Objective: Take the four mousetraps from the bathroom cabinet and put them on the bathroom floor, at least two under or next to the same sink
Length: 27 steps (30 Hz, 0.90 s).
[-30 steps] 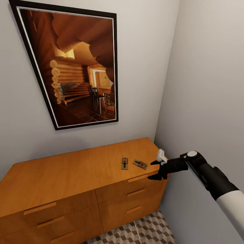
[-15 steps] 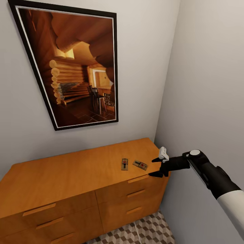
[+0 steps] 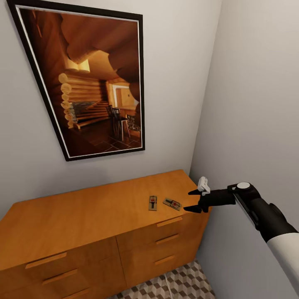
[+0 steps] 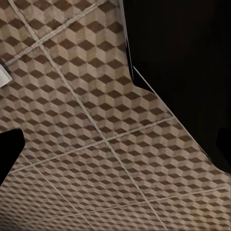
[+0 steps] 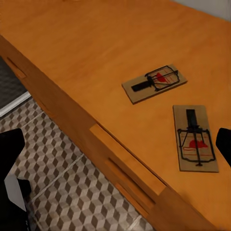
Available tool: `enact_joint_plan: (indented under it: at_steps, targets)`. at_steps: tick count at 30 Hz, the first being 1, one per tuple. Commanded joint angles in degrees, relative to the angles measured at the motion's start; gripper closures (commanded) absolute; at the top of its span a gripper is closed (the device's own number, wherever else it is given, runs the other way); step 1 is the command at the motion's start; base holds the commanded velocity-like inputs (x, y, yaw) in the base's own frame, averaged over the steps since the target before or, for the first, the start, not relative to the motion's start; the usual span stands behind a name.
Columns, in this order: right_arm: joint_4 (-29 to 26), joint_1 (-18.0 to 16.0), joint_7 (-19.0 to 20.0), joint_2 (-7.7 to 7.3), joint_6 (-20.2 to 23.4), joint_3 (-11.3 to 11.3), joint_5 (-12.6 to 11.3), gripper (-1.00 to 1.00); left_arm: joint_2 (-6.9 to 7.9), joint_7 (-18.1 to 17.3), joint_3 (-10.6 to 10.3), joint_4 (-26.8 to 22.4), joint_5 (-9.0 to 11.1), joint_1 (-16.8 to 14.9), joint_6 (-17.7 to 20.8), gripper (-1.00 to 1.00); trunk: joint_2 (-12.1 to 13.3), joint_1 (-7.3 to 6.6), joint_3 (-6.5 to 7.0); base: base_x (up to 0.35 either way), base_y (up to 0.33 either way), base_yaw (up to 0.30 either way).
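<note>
2 mousetraps (image 3: 153, 202) (image 3: 172, 203) lie flat on the cabinet (image 3: 83, 216) top near its right front corner, just beside each other but apart; the right wrist view shows them close up (image 5: 155, 83) (image 5: 195, 137), near the front edge. The right claw (image 3: 193, 200) hovers off the cabinet's right end, fingers apart, holding nothing, near the right trap. Patterned floor (image 3: 174, 282) shows below the cabinet and in the left wrist view (image 4: 96, 134). I cannot tell the left claw's state.
</note>
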Motion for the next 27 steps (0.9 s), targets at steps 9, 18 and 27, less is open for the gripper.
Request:
enact_joint_plan:
  at_steps: [9, 18, 27]
  targets:
    - [0.3, -0.1, -0.1, 0.26, 0.5, 0.0, 0.1, -1.00, -0.02, 0.1, -0.5, 0.1, 0.5, 0.0, 0.3, -1.00, -0.1, 0.03, -0.09, 0.047, 0.000, 0.000]
    - [1.8, -0.1, -0.2, 0.22, 0.5, 0.0, 0.1, -1.00, -0.12, 0.1, -0.4, 0.1, 0.5, 0.1, 0.4, -1.00, -0.1, 0.03, -0.09, 0.110, 0.000, 0.000]
    - [3.2, -0.1, -0.3, 0.19, 0.4, 0.0, 0.2, -1.00, -0.20, -0.1, -0.4, 0.2, 0.5, 0.1, 0.4, -1.00, -0.1, 0.03, -0.09, 0.116, 0.000, 0.000]
